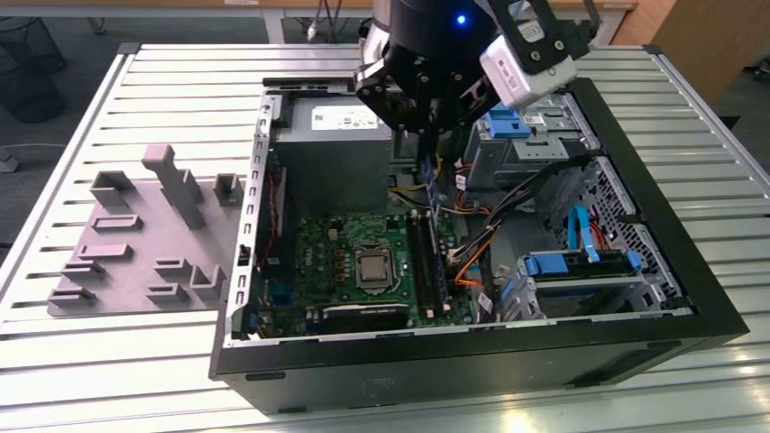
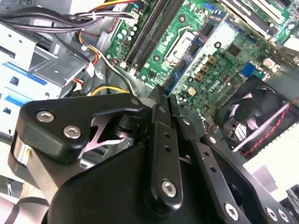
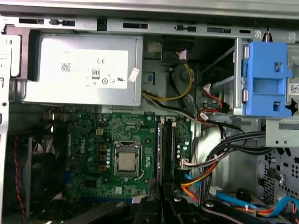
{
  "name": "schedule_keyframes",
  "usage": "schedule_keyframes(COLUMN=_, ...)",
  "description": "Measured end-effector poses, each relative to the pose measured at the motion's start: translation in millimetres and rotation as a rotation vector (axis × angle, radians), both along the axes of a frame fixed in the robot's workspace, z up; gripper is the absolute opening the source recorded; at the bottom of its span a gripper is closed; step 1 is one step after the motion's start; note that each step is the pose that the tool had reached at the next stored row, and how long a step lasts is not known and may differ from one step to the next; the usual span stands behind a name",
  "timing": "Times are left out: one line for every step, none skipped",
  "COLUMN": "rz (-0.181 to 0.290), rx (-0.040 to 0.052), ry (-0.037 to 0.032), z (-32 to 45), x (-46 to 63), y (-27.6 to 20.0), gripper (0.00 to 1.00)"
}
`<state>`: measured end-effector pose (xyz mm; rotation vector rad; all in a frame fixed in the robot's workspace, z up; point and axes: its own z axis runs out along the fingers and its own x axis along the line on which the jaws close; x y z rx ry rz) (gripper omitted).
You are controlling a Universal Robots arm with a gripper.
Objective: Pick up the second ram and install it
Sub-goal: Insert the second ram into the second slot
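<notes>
In the exterior view my gripper (image 1: 427, 144) hangs over the open computer case, above the green motherboard (image 1: 349, 244). It is shut on the second ram (image 1: 430, 176), a thin blue-green stick that hangs edge-on below the fingers. The stick is above the far end of the long black slots (image 1: 421, 262) and is clear of them. In both wrist views the black fingers (image 2: 159, 121) (image 3: 152, 207) are pressed close together, and the slots (image 3: 167, 149) (image 2: 149, 32) lie straight ahead of them. In the second wrist view the stick shows plainly beyond the fingers.
A grey power supply (image 1: 331, 135) (image 3: 84, 70) sits just beyond the slots. Orange and black cables (image 1: 475, 253) and blue drive cages (image 1: 578, 266) (image 3: 266, 79) crowd the exterior view's right. A case fan (image 2: 252, 116) is beside the board. A grey parts fixture (image 1: 144, 244) lies outside the case.
</notes>
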<state>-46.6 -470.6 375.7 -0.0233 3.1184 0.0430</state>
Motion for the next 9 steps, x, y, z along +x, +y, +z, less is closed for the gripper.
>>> schedule_keyframes(rz=0.008, rx=0.0, ry=-0.0001, z=-1.8, x=0.0, y=0.0, gripper=0.14)
schedule_keyframes(rz=0.025, rx=0.0001, ry=-0.0001, z=-3.7, x=0.0, y=0.0, gripper=0.14)
schedule_keyframes(rz=0.043, rx=0.0001, ry=-0.0001, z=-5.4, x=0.0, y=0.0, gripper=0.14)
schedule_keyframes(rz=0.061, rx=0.0, ry=-0.0001, z=-7.2, x=0.0, y=0.0, gripper=0.14)
schedule_keyframes(rz=0.078, rx=0.0001, ry=-0.0001, z=-9.1, x=0.0, y=0.0, gripper=0.14)
schedule_keyframes(rz=0.085, rx=0.0, ry=-0.0001, z=-10.9, x=0.0, y=0.0, gripper=0.14)
schedule_keyframes(rz=0.085, rx=0.0001, ry=0.0, z=-12.7, x=0.0, y=0.0, gripper=0.14)
schedule_keyframes(rz=0.085, rx=0.0001, ry=0.0001, z=-14.5, x=0.0, y=0.0, gripper=0.14)
schedule_keyframes(rz=0.085, rx=0.0003, ry=0.0003, z=-16.3, x=0.0, y=0.0, gripper=0.14)
